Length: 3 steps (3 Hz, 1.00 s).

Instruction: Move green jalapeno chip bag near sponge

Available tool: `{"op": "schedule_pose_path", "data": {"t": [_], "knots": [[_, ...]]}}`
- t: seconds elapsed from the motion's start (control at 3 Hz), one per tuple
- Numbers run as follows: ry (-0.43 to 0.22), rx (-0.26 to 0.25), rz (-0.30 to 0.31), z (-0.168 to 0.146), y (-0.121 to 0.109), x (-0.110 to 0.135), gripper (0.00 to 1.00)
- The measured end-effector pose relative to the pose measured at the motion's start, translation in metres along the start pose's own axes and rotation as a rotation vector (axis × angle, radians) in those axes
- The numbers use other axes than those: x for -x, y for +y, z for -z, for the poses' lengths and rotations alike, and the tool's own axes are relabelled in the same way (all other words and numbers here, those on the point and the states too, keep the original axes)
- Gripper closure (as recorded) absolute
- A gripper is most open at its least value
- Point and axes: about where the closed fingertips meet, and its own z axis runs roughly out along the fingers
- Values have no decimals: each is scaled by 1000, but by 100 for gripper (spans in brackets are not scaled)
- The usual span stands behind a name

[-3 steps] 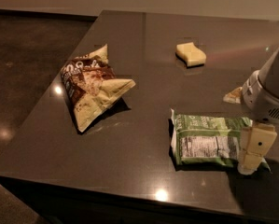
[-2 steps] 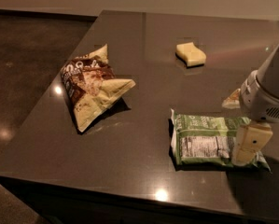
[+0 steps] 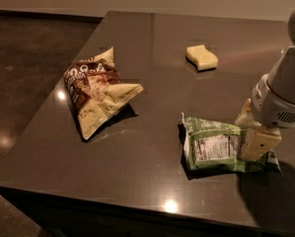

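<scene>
Farthest left of the jaws, dark floor (image 3: 23, 58) below the slanting left edge of the dark, glossy tabletop (image 3: 152, 38). Well to the left of the jaws and a little beyond them, a crumpled brown-and-tan chip bag (image 3: 95, 95), puffed up, set in from the left edge with bare surface all round. Between that bag and the jaws, a broad open strip of tabletop from near edge to far. Beyond the jaws and somewhat left, well apart from them, the sponge (image 3: 202, 57): pale yellow, wavy-sided, flat, with open room on every side. Right at the jaws, the green jalapeno chip bag (image 3: 213, 144), flat, white label panel up, reaching leftward from them; well apart from the sponge, near the front edge but not over it. Over the bag's right end, the jaws themselves, spread apart: one cream finger (image 3: 258, 143) down on the near side by the label's right border, the other showing on the far side, bag end between them. Not closed on the bag; cannot tell whether either finger presses it. Above, the white wrist housing (image 3: 280, 100), coming in from the right. Right of the jaws, a short stretch of tabletop running out of view.
</scene>
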Motion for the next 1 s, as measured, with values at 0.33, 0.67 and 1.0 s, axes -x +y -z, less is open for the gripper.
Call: {"op": "schedule_pose_path", "data": {"t": [0.33,0.67,1.0], "knots": [[9,-11,-28,13,-18,6,100],[-3,-24,-72,26,-43,9,100],[-33,-39,-161,34,-93,7,100]]}}
